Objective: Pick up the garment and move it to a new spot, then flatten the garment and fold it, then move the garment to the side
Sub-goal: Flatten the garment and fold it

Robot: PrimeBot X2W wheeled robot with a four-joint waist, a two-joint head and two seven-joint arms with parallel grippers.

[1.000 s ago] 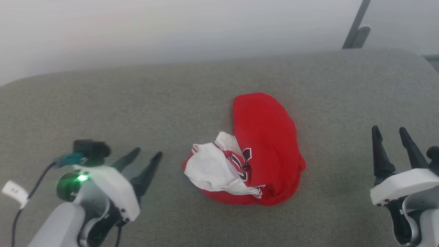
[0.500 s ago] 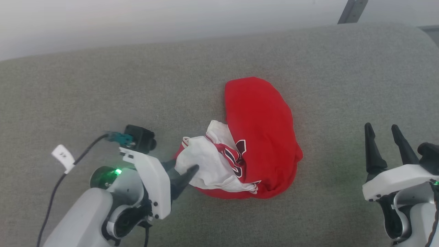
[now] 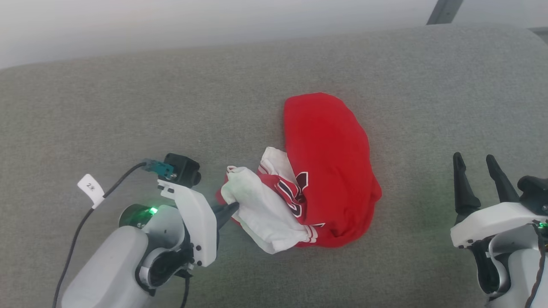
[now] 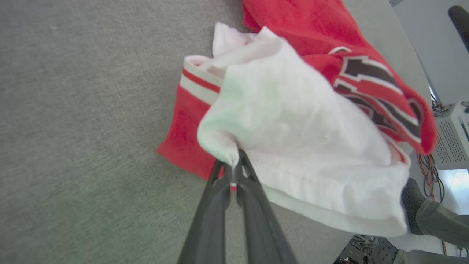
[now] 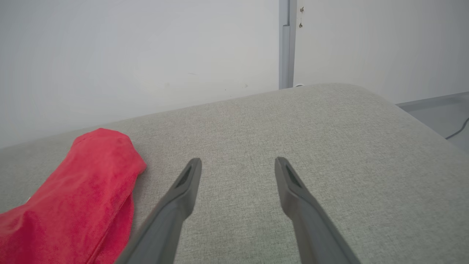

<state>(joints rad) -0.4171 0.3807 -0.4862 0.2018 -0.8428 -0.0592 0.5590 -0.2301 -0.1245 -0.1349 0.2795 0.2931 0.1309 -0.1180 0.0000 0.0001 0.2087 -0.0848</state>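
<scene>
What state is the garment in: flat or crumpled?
Crumpled: the garment lies heaped, white lining turned out, one edge pinched in the left gripper.

1. The garment [image 3: 327,171] lies crumpled, and its chest print [image 3: 295,194] is folded over itself and unreadable.
2. In the head view, the white wrist housing [image 3: 195,226] covers most of the left gripper [image 3: 232,208].
3. The right wrist view cuts the garment at its left and bottom edges.
4. A person's leg [image 4: 441,222] is cut by the left wrist view's right edge.
5. The writing on the cable label [image 3: 90,188] is small, but a 2 can be made out.
</scene>
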